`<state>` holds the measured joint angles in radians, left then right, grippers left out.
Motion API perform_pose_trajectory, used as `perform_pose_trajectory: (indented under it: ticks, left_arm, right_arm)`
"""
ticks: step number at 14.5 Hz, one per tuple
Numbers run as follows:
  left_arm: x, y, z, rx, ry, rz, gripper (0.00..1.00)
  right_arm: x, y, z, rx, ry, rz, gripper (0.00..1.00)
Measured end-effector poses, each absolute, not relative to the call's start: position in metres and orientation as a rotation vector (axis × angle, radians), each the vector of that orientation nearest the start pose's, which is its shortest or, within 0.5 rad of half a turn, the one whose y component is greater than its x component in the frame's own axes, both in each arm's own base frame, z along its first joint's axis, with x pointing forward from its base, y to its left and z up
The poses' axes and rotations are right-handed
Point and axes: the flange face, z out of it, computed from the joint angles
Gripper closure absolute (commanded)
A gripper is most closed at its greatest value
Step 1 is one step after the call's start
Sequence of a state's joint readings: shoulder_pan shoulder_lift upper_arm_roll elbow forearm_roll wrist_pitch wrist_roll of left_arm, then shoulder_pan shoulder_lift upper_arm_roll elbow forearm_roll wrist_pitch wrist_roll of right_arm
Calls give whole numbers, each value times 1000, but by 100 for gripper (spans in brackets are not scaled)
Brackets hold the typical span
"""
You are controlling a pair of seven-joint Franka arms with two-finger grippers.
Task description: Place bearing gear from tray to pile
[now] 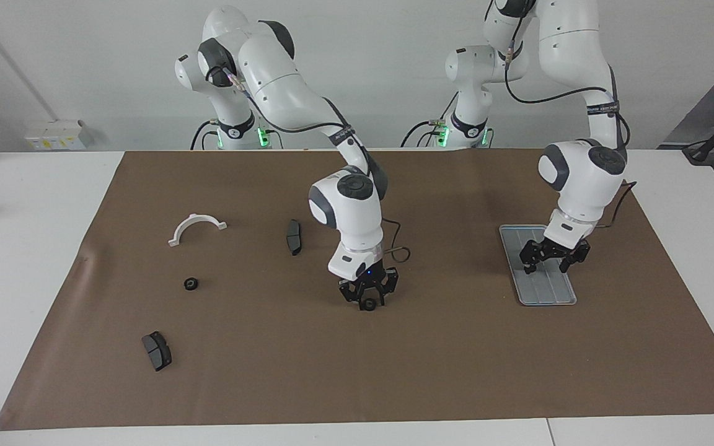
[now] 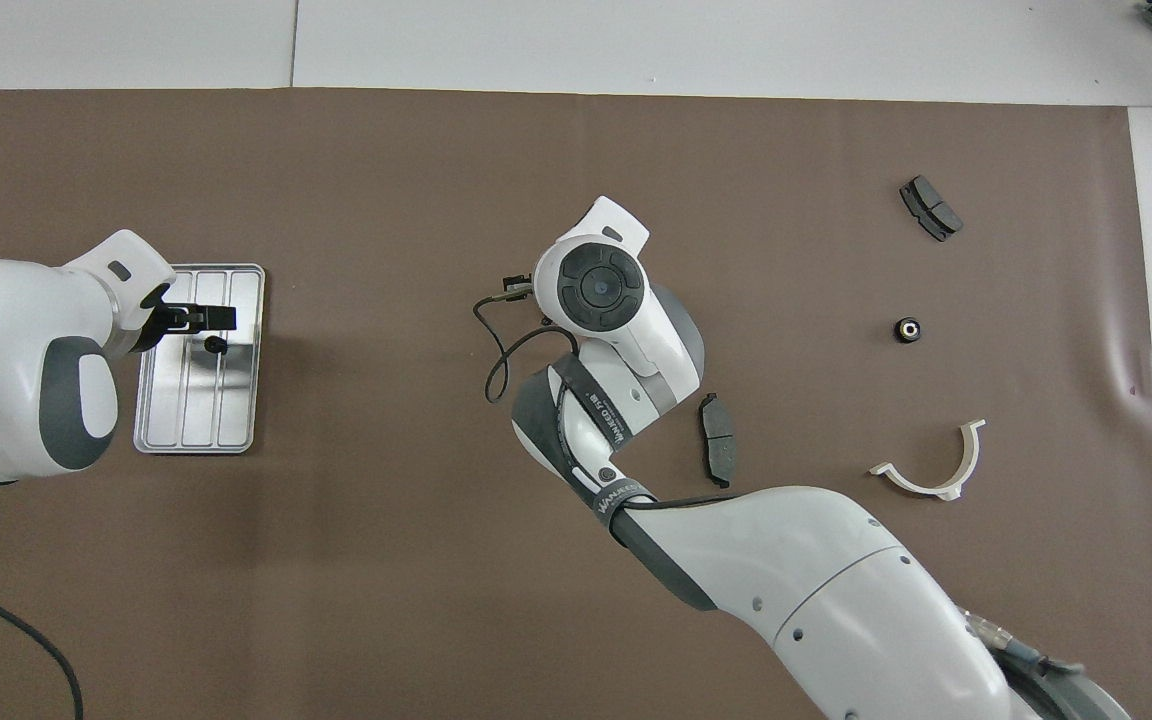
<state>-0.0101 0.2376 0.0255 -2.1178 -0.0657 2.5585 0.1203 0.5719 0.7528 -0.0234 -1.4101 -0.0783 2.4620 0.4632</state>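
My right gripper (image 1: pixel 368 298) is low over the middle of the brown mat, closing on a small black bearing gear (image 1: pixel 367 304). In the overhead view its own wrist (image 2: pixel 591 285) hides the fingers and the gear. The silver ridged tray (image 1: pixel 546 291) lies toward the left arm's end and shows no part on it; it also shows in the overhead view (image 2: pixel 196 410). My left gripper (image 1: pixel 547 262) hangs open over the tray. The pile's white half-ring bracket (image 1: pixel 196 228) and two dark brake pads (image 1: pixel 294 236) (image 1: pixel 157 350) lie spread toward the right arm's end.
A second small black bearing gear (image 1: pixel 191 284) lies on the mat between the bracket and the brake pad farther from the robots; it also shows in the overhead view (image 2: pixel 907 329). The brown mat (image 1: pixel 456 371) covers most of the white table.
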Motion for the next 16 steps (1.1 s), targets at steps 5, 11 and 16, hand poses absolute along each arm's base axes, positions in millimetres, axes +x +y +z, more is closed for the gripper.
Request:
perform_pose_trajectory:
  ticks: [5,11,16]
  left_arm:
    - [592,8,321,-3146,91,-324,0]
    - [592,8,321,-3146,92,-326,0]
    - [594,11,323,-3141,84,-351,0]
  right_arm:
    - [644,397,287,-3027,-227,-451,100]
    - [651,382,305,-3051,-193,-443,100]
    - [666,251,393,-3137,-140,-358,100]
